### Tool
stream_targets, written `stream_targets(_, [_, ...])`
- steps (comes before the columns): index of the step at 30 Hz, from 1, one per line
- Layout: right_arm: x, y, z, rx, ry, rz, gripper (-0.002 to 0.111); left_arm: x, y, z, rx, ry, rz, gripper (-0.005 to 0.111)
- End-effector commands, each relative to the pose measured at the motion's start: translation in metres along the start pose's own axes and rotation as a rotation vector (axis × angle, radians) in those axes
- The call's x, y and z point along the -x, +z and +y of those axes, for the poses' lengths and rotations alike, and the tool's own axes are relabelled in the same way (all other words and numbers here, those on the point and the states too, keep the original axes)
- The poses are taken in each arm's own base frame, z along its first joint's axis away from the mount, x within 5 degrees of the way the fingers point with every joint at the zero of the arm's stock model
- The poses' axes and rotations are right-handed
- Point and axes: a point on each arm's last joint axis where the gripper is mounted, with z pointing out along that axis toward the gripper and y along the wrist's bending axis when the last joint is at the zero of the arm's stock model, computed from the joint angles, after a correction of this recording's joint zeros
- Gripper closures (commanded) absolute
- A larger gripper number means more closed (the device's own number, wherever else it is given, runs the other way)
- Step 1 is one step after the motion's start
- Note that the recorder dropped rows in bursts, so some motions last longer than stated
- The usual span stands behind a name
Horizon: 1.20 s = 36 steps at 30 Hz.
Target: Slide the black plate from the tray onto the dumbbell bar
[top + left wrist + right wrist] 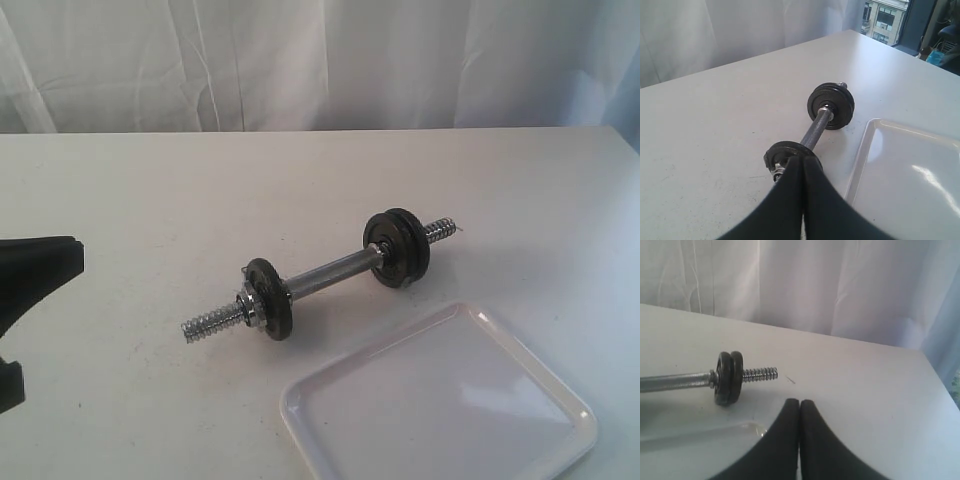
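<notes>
The dumbbell bar (335, 270) lies slantwise on the white table. Two black plates (397, 247) sit side by side on its far right end, inside the threaded tip, and one black plate (268, 298) sits on its near left end. The white tray (440, 400) in front of the bar shows nothing on it. My left gripper (803, 160) is shut and empty, its tips high over the table, well left of the near plate (790, 152). Empty too, my right gripper (800, 402) is shut over the table near the tray's corner (700, 440), apart from the paired plates (729, 371).
A white curtain (320, 60) hangs behind the table's far edge. A black part of the left arm (40, 265) juts in at the left edge of the exterior view. The tray reaches the table's front right.
</notes>
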Motion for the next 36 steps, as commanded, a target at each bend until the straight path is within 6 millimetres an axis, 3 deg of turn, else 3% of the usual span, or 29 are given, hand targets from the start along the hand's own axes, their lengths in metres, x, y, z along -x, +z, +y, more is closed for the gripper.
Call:
stream_targets(1, [-0.0335, 0.0048, 0.0013, -0.008, 0.013, 0.039, 0.108, -0.0004, -0.0015, -0.0008, -0.007, -0.021, -0.004, 0.107])
stream_targets(6, [-0.0410, 0.0047, 0.0024, 0.001, 0.047, 0.109, 0.108, -0.0003, -0.0012, -0.0007, -0.006, -0.022, -0.005, 0.107])
stream_targets(34, [-0.0409, 0.0047, 0.0018, -0.006, 0.036, 0.108, 0.108, -0.0003, -0.0018, 0.0010, 0.010, -0.015, -0.029, 0.107])
stream_targets(36, [-0.0409, 0.0047, 0.0018, -0.006, 0.036, 0.108, 0.108, -0.0039, -0.0021, 0.0061, 0.053, 0.048, -0.042, 0.107])
